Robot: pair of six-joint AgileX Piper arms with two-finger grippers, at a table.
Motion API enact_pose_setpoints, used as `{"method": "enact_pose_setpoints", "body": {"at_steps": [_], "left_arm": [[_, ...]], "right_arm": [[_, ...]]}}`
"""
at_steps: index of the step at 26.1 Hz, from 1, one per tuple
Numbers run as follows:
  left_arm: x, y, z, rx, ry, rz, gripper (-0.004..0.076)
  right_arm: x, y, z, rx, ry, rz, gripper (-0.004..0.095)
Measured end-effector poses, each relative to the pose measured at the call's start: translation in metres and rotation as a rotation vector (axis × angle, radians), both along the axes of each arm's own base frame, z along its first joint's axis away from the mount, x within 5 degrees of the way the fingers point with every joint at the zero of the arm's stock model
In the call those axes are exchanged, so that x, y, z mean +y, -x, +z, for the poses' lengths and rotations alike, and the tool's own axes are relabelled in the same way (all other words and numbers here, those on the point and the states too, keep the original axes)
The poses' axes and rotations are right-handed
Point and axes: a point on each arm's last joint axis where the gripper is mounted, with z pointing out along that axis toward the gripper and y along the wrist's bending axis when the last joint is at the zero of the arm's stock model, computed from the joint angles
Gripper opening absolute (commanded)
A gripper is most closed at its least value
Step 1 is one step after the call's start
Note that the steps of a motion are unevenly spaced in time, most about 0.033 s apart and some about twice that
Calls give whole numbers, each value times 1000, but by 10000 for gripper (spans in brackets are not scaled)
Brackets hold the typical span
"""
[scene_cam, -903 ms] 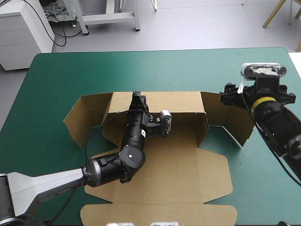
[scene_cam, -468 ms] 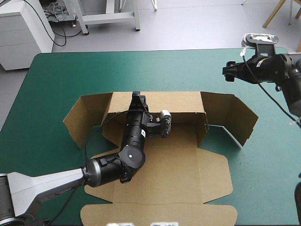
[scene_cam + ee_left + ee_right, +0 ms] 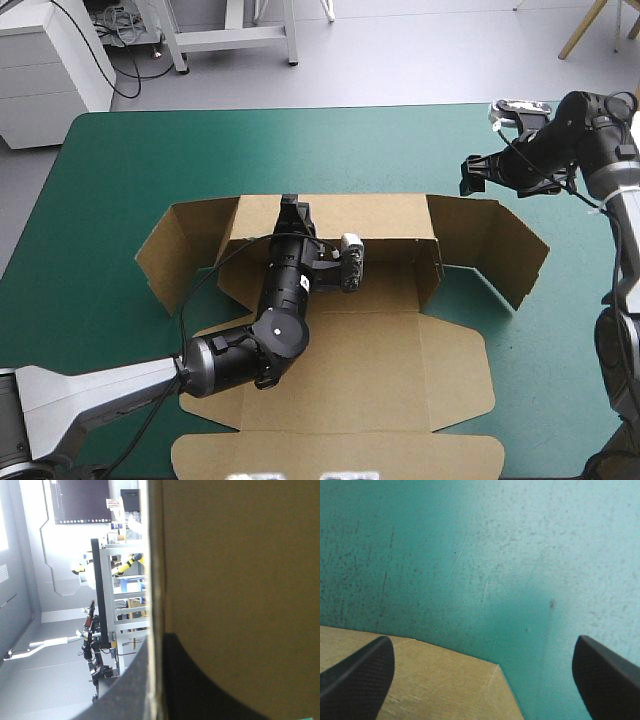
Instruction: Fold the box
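Two grippers are mine. My left gripper (image 3: 293, 208) is pinched tight on the box (image 3: 360, 370). In the left wrist view its black fingers (image 3: 127, 692) squeeze the brown board from both sides. It holds the top edge of the back wall (image 3: 380, 215), just left of the middle of the high view.

My right gripper (image 3: 472, 178) is wide apart and holds nothing. It hangs in the upper right of the high view, over the teal-green cover (image 3: 130, 180), near the far corner of the right flap (image 3: 500, 250). In the right wrist view a brown corner of the box lies under it, not touching.

The box sits in the middle of the table. Its back wall stands up, both side flaps lean out, and the front part lies flat.

I think the step now is folding in the side flaps. Next my right gripper should go down to the right flap, catch its edge and swing it in. My left gripper should hold the back wall steady, or it may flop.
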Motion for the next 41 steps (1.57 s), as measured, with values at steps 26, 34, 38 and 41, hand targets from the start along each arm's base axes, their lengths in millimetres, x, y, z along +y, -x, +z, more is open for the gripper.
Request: {"method": "enact_pose_setpoints", "body": {"at_steps": [26,34,38,41], "left_arm": [[0,0,0,0,0,0,-10],[0,0,0,0,0,1,-10],[0,0,0,0,1,2,-10],[0,0,0,0,1,2,-10]], "right_arm": [[0,103,-20,-33,-2,29,887],[13,125,-42,-98,-43,261,887],[24,130,-51,-118,-68,392,887],[39,132,-57,-139,-79,451,887]]}}
